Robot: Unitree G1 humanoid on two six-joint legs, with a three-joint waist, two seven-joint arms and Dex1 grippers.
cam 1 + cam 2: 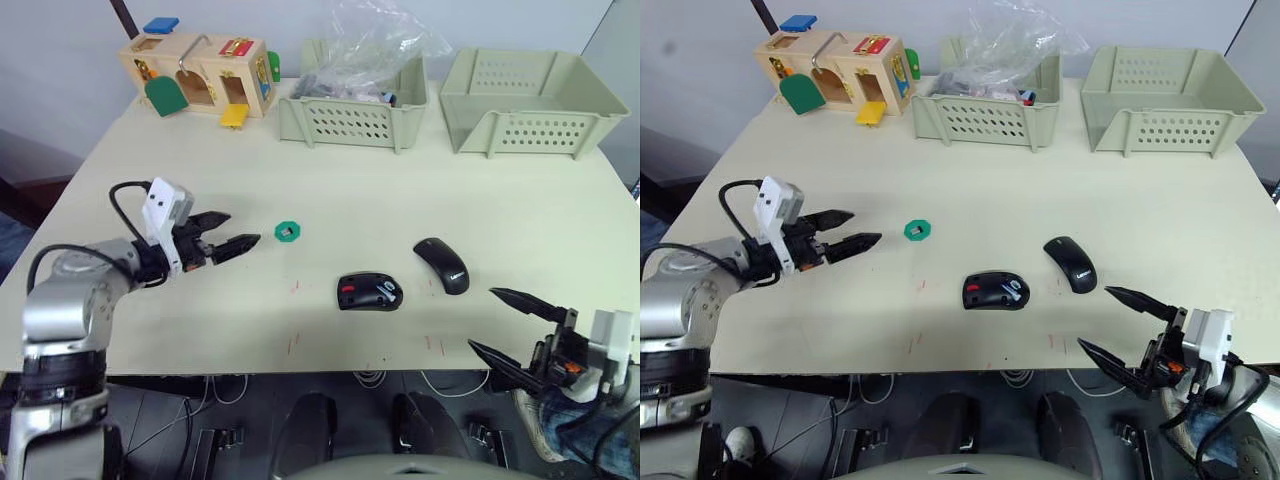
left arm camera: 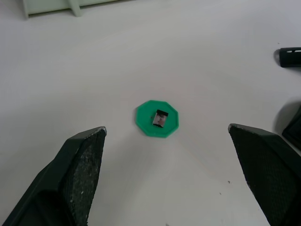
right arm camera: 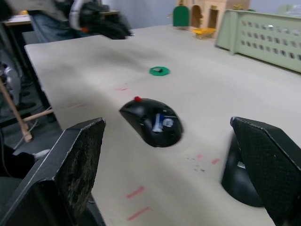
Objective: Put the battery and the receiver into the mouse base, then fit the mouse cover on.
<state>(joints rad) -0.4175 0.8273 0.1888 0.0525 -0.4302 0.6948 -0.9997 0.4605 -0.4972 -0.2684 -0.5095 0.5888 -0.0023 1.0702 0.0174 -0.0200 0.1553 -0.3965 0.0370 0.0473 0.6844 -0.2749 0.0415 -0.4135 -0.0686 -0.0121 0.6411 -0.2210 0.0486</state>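
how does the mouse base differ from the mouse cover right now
The mouse base lies open side up, showing red parts and a blue-and-silver battery in its recess; the mouse cover is a smooth, closed all-black shell. The base lies crosswise, the cover angled. Both are black, mouse-sized ovals resting apart on the table.

A robot test bench in a lab or workshop, by the look of it; a plain cream table stands against a bare pale wall, marked with small red ticks like placement guides; two pale green perforated plastic bins sit along its far edge, one stuffed with a crumpled clear bag; beside them a wooden latch-and-lock puzzle box, a typical manipulation test prop; loose cables hang below the near edge.
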